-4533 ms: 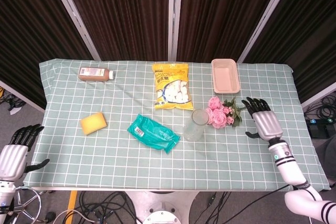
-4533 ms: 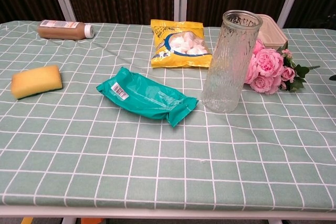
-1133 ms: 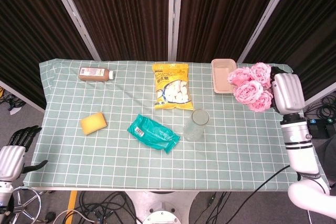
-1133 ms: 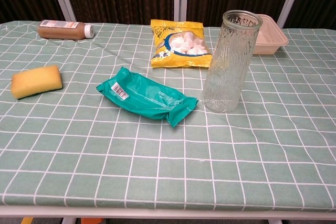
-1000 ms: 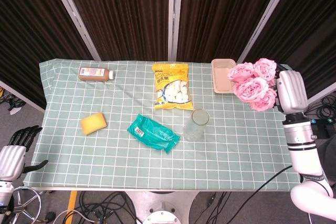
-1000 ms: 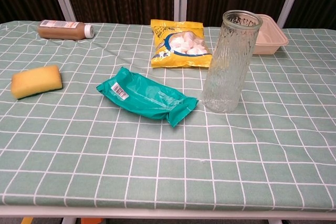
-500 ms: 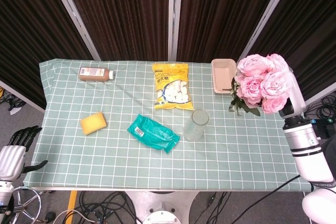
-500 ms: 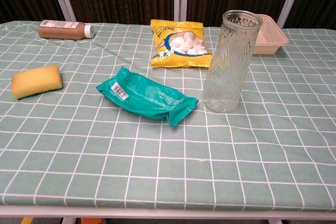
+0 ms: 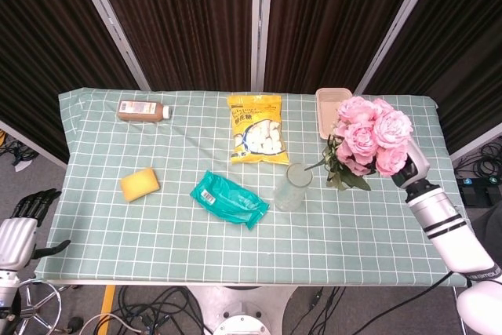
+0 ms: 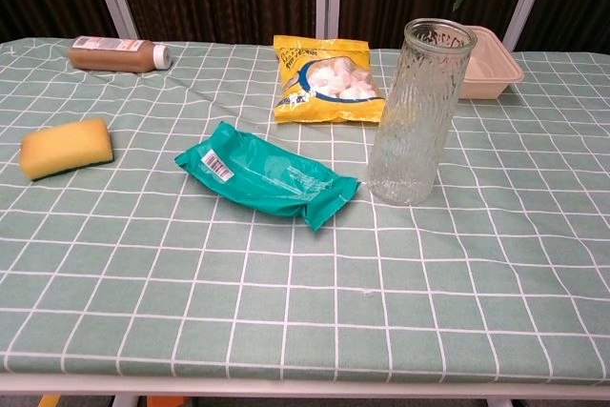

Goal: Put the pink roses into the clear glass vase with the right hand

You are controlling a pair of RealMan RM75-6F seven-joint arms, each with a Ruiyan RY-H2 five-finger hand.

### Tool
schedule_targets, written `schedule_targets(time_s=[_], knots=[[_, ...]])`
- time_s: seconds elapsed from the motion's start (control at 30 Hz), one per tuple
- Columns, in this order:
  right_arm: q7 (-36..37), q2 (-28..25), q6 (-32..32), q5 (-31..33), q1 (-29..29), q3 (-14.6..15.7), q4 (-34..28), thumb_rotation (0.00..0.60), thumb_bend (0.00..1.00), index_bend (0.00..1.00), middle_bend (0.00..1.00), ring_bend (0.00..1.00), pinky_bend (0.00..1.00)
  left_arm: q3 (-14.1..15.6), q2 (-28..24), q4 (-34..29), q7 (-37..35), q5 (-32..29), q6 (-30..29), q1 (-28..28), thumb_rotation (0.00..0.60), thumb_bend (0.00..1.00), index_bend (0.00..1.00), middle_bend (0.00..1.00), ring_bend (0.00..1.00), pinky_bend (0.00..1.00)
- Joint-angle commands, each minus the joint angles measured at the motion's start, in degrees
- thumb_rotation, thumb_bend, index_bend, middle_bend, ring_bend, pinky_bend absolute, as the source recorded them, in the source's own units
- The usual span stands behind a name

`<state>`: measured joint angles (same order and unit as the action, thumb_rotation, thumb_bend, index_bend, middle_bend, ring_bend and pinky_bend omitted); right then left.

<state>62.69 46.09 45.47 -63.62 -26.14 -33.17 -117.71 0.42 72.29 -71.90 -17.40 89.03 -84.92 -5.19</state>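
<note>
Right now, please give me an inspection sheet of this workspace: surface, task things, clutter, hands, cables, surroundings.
Surface: table under a green checked cloth, lying flat.
Job's things: pink roses held in the air, stem end near the rim of the clear glass vase; vase upright, nothing seen inside.
Clutter: yellow snack bag, teal packet, yellow sponge, brown bottle lying on its side, beige tray.
Hands: right hand holds the roses, mostly hidden behind them; left hand holds nothing, off the table's left corner.
Cables: black cables on the floor under the table.
Surroundings: dark curtains with pale poles.
</note>
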Motion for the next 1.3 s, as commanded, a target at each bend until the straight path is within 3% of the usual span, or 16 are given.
schedule_targets(time_s=[0.03,0.33,0.63,0.83,0.97,1.03,1.17,1.3], knots=[[-2.6,1.5,-1.3,2.1,-1.8,1.4,1.1,0.6,0.28,0.73,0.57,0.4,0.52,0.0,0.1,0.2,-0.2,0.0,0.1,0.0,0.6,0.06,0.11,0.09,0.07,0.12],[-6.7,7.5,-5.1,6.0,-6.3,4.7,6.3,0.6,0.28,0.73,0.57,0.4,0.52,0.0,0.4,1.4,-1.7,-0.3,0.0,0.3,0.6,0.06,0.11,0.09,0.07,0.12],[-4.9,15.8,-9.8,2.7,-9.3,6.3,14.6,0.6,0.28,0.72,0.54,0.38,0.52,-0.3,-0.1,1.9,-3.1,-0.3,-0.6,0.4,0.6,0.06,0.11,0.09,0.07,0.12],[-4.2,18.4,-10.7,0.5,-9.9,6.5,16.7,0.6,0.26,0.7,0.54,0.35,0.5,-0.2,-0.1,2.0,-3.2,-0.3,-0.6,0.5,0.6,0.06,0.11,0.09,0.07,0.12],[-3.7,18.5,-10.9,-1.8,-9.8,6.4,16.8,0.6,0.22,0.65,0.52,0.29,0.42,-0.3,-0.1,2.1,-3.4,-0.3,-0.7,0.6,0.6,0.06,0.11,0.09,0.07,0.12],[-3.3,18.3,-10.7,-3.9,-9.5,6.4,16.7,0.6,0.19,0.6,0.49,0.23,0.32,-0.3,-0.2,2.1,-3.5,-0.2,-0.9,0.6,0.6,0.06,0.11,0.09,0.07,0.12],[-2.6,17.6,-10.1,-8.1,-9.0,6.9,16.9,0.6,0.11,0.42,0.35,0.08,0.06,-0.3,-0.3,2.1,-3.5,-0.2,-0.9,0.6,0.6,0.06,0.11,0.09,0.07,0.12],[-2.0,16.9,-9.5,-10.7,-8.9,7.7,17.4,0.6,0.08,0.25,0.18,0.0,0.0,-0.3,-0.3,2.0,-3.4,-0.1,-0.9,0.6,0.6,0.06,0.11,0.09,0.07,0.12]])
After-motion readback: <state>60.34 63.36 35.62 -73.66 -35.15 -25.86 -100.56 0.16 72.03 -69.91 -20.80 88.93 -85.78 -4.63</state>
